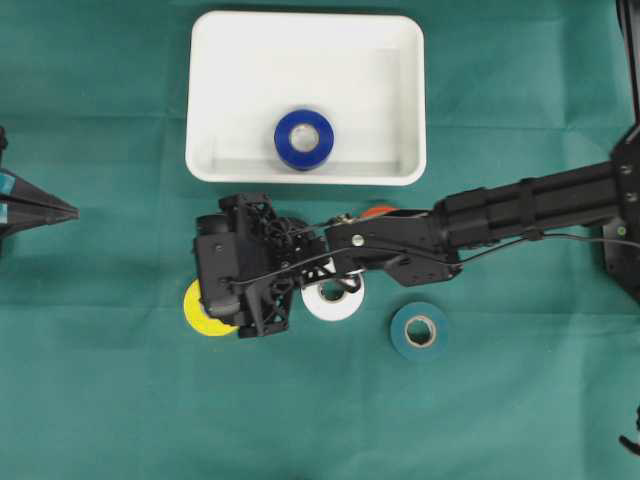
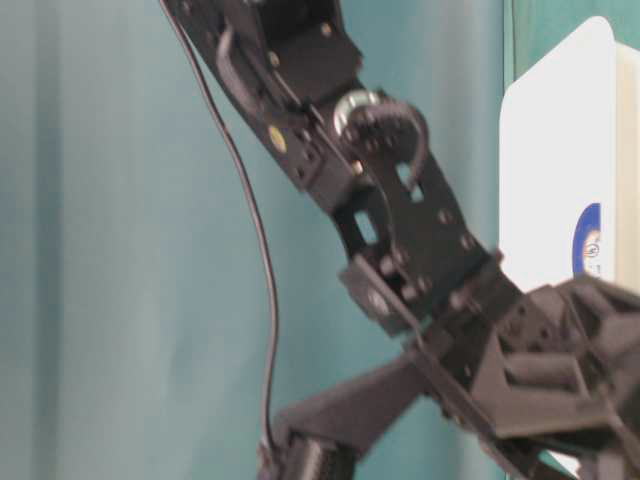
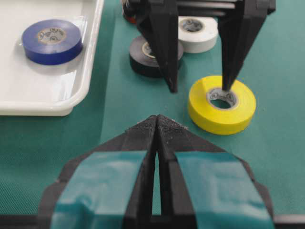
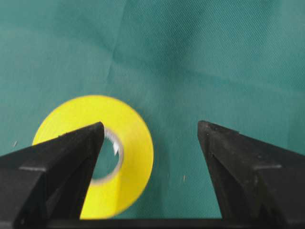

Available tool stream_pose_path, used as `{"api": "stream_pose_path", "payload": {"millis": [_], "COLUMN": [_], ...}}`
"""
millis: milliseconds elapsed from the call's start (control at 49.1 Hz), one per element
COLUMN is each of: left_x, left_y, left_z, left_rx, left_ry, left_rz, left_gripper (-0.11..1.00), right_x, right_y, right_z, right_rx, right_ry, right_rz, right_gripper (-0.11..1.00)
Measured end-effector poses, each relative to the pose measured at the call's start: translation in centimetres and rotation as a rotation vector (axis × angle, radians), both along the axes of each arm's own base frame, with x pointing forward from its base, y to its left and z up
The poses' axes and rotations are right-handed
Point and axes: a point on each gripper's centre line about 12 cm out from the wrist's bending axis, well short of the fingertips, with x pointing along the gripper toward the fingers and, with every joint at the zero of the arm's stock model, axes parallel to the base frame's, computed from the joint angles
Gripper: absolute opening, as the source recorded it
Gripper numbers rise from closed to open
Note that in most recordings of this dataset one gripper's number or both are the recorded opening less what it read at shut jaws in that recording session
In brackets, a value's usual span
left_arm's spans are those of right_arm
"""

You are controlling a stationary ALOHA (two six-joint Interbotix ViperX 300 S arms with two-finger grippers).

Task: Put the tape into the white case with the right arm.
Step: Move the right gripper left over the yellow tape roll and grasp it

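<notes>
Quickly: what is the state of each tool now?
Left tool: closed, holding nothing.
Right tool: open, one finger above the yellow tape roll, not gripping.

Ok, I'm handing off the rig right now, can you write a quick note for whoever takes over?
Right gripper: open, fingers straddling one side of the yellow tape roll, one tip above its core, not closed.
Left gripper: shut, idle at the left edge.
Shallow white plastic case: holds the blue tape roll.
On the green cloth: yellow, white, black and teal rolls.
Still to do: close, lift, drop in case.
</notes>
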Motion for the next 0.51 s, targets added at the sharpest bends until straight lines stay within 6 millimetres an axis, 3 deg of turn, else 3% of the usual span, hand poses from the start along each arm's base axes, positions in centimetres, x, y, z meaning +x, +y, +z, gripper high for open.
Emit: {"api": "stream_pose_path", "payload": {"millis": [163, 509], "left_x": [0.0, 0.0], "left_y": [0.0, 0.0], "left_z": [0.0, 0.0], "left_rx": [0.001, 0.000], "left_ry": [0.000, 0.002], "left_rz": [0.000, 0.000], "left_gripper": [0.00, 0.00], "right_x": [0.5, -0.5], "right_y": [-0.1, 0.4], "right_z": [-0.5, -1.7], "right_rx": [-0.020, -0.057], "right_ry": [0.021, 0.146], "right_rz": [0.001, -0.015], "right_gripper": [0.44, 0.45]}}
